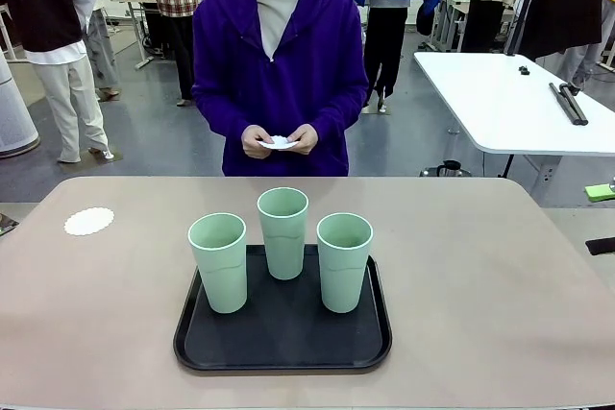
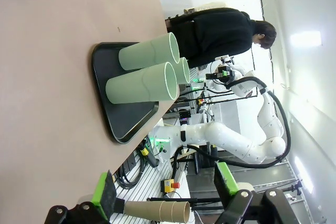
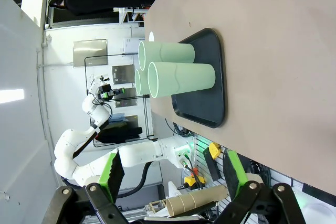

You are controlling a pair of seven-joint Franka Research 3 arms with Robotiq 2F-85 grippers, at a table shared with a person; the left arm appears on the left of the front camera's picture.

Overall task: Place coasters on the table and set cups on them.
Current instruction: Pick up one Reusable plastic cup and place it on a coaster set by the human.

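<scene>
One coaster [image 1: 88, 222] lies flat on the desk's [image 1: 480, 276] left side, and the three cups [image 1: 282, 232] stand upright on the black tray [image 1: 283, 345] (mid-desk). The person's hands [image 1: 306, 138] meet at waist height, pinching a second coaster [image 1: 279, 143]. The left pincer [image 2: 165, 187] and right pincer [image 3: 173, 174] aim level across the desk, fingers apart, empty.

Robot: left gripper [image 2: 165, 195] jaws spread wide, nothing between them, wrist rolled sideways, held back off worktop. right gripper [image 3: 173, 179] likewise spread wide, empty, wrist rolled sideways. right arm [image 2: 236, 145] white, elbow bent, folded back beside worktop edge. Person: right hand [image 1: 256, 140] and left hand [image 1: 305, 138] close together at waist, fingers curled inward
</scene>
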